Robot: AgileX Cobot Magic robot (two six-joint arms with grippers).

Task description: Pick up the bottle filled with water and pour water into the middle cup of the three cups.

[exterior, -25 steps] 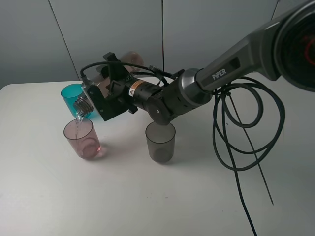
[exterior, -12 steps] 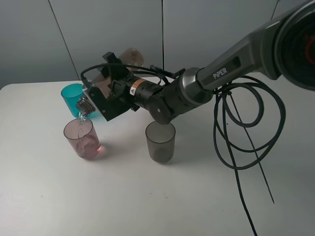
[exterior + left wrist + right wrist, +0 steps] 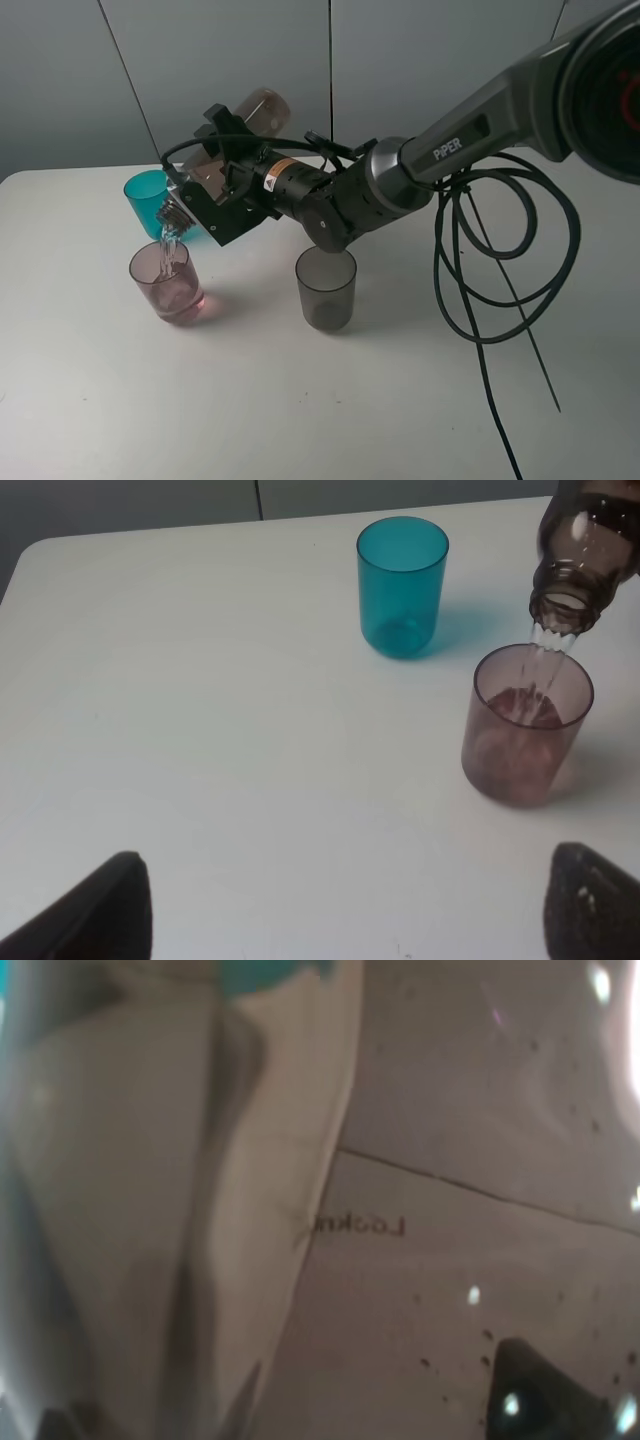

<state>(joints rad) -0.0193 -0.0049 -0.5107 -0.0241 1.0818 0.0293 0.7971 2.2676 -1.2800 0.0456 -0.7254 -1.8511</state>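
Observation:
My right gripper (image 3: pixel 207 192) is shut on the brownish-pink bottle (image 3: pixel 256 107), which is tilted neck-down to the left. Water streams from its mouth into the pale pink middle cup (image 3: pixel 167 282), which holds some water. The teal cup (image 3: pixel 146 196) stands just behind the pink one, and the smoky grey cup (image 3: pixel 326 290) stands to the right under my right arm. The left wrist view shows the bottle neck (image 3: pixel 583 555) pouring into the pink cup (image 3: pixel 525 725), with the teal cup (image 3: pixel 402 585) beside it. My left gripper (image 3: pixel 355 920) is open and empty, away from the cups. The bottle wall (image 3: pixel 150 1210) fills the right wrist view.
The cups stand on a white table (image 3: pixel 300 420). Loops of black cable (image 3: pixel 500 260) hang from my right arm over the table's right side. Grey wall panels (image 3: pixel 80 80) rise behind the table.
The bottle has tipped steeper, its base rising higher. Water keeps streaming into the pink cup. The cups have not moved.

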